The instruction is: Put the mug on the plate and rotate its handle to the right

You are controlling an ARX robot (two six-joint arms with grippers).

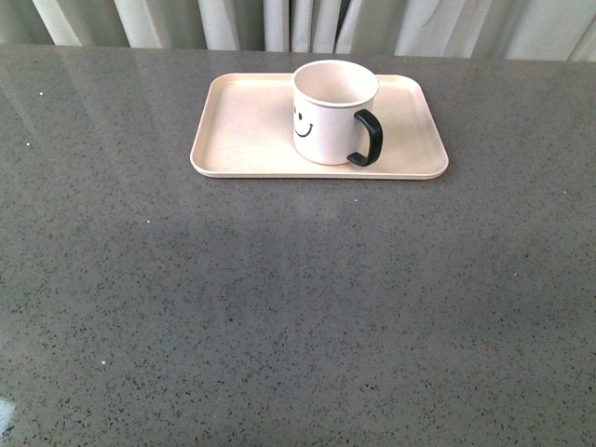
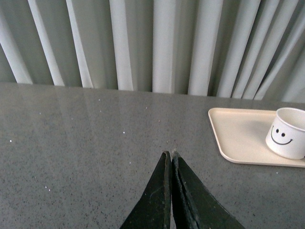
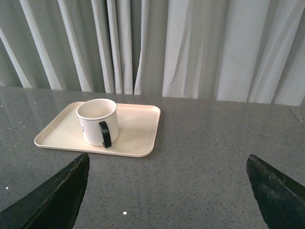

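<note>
Cream mug stands on plate by its near rim, handle right.

**Left wrist view:** plate and mug are cut by the frame edge; the handle is hidden behind the mug's body.
**Front view:** the smiley face partly curves out of sight.
**Wrist views:** the left pincer and right pincer are cropped at the frame edge.

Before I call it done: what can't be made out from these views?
Front view: both arms are out of frame.
Left wrist view: the cream-white cylindrical mug hides its own glossy black loop handle; the frame edge cuts off the pale pink-beige rectangular tray.
Right wrist view: the mug's smiley face is mostly turned away.
</note>
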